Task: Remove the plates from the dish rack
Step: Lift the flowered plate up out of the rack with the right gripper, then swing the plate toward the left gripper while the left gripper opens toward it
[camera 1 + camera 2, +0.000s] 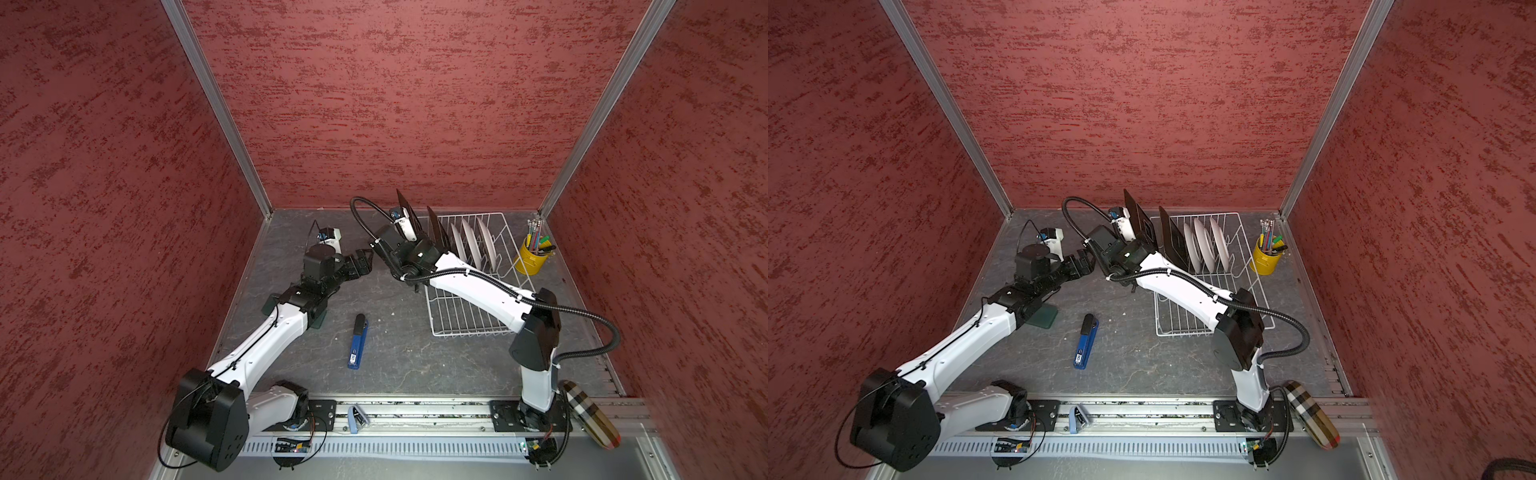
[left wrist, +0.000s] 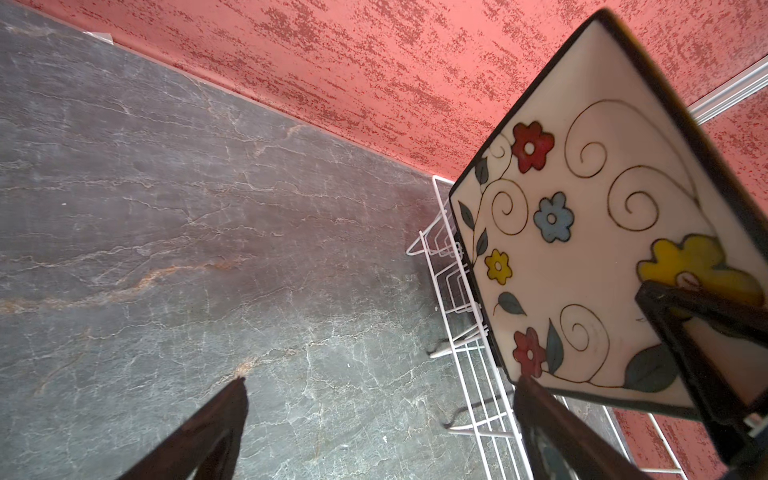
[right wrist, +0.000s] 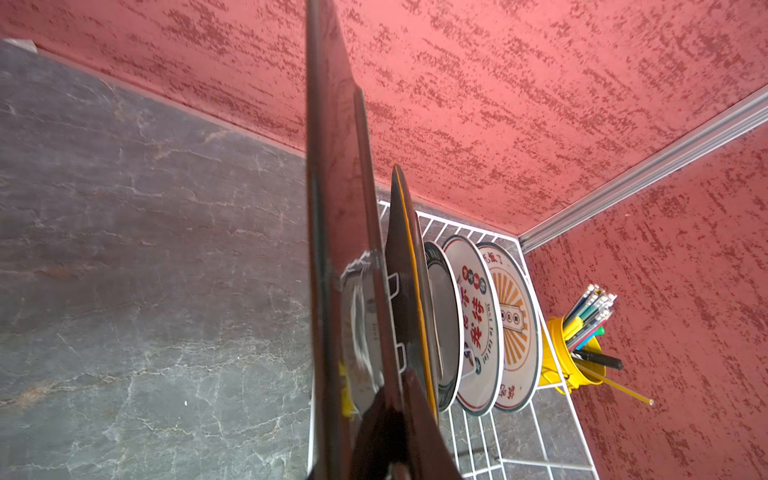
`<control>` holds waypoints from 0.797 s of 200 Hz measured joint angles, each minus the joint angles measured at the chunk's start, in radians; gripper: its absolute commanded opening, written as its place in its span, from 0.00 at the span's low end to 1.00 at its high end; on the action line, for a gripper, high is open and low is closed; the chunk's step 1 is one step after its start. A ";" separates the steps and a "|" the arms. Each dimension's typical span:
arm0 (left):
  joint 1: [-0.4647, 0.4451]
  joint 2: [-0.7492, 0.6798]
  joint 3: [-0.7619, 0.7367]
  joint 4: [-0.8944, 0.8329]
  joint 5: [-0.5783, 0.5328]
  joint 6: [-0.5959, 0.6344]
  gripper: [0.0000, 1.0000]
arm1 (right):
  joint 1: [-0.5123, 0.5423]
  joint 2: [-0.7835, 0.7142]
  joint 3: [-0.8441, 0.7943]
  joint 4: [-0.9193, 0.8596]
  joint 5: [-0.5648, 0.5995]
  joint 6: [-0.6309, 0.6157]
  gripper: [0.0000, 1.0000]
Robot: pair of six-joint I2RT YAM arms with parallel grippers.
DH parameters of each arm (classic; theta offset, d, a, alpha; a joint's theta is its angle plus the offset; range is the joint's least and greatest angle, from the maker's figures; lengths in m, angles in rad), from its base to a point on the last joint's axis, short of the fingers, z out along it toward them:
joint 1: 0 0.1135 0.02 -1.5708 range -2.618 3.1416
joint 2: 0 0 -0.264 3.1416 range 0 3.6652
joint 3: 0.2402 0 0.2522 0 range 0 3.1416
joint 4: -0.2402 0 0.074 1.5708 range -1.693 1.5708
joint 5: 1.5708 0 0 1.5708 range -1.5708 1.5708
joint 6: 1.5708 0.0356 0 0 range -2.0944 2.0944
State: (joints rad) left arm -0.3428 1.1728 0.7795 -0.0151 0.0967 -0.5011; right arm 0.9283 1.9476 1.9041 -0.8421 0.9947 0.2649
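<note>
Held thing: a large square plate with a dark brown back and cream flowered face (image 2: 582, 249) stands on edge in the air, one corner uppermost, over the left end of the white wire dish rack (image 1: 469, 332).
Right gripper: my right gripper (image 3: 395, 399) is nearly closed and pinches this plate at its lower rim, beside the big yellow flower. One finger lies on the face, the other on the brown back.
Left gripper: my left gripper (image 1: 362, 262) is spread as wide as it goes and holds nothing. It hovers above the grey stone-patterned tabletop (image 2: 166, 249), just left of the plate.
Key relation: the plate lies to the right of my left fingertips and a little farther off. Its flat runs near to far, so the flowered face looks straight at them and no rim is offered.
Nearer arm: the right has the plate; the left is the free arm close by.
In the rack: a second brown-backed square plate (image 1: 1173, 245) and three round white printed plates (image 1: 1204, 245) stand upright between the prongs, right of the held one.
Judgement: one of five is lifted. For a handover, my left gripper would have to come round to an edge.
</note>
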 measured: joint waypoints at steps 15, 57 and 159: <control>0.000 0.000 0.000 0.000 0.000 0.000 1.00 | 0.006 -0.001 0.000 0.016 0.002 -0.018 0.00; 0.000 0.000 0.000 0.001 0.016 -0.018 0.99 | 0.034 -0.014 0.000 0.077 0.023 -0.095 0.00; 0.052 -0.001 -0.064 0.071 0.118 -0.097 0.97 | 0.040 -0.361 -0.236 0.307 -0.074 -0.172 0.00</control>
State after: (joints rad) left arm -0.2905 1.1721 0.7158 0.0555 0.2150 -0.5980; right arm 0.9680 1.5864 1.6680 -0.5350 0.9203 0.0933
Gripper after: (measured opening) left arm 0.972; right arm 0.150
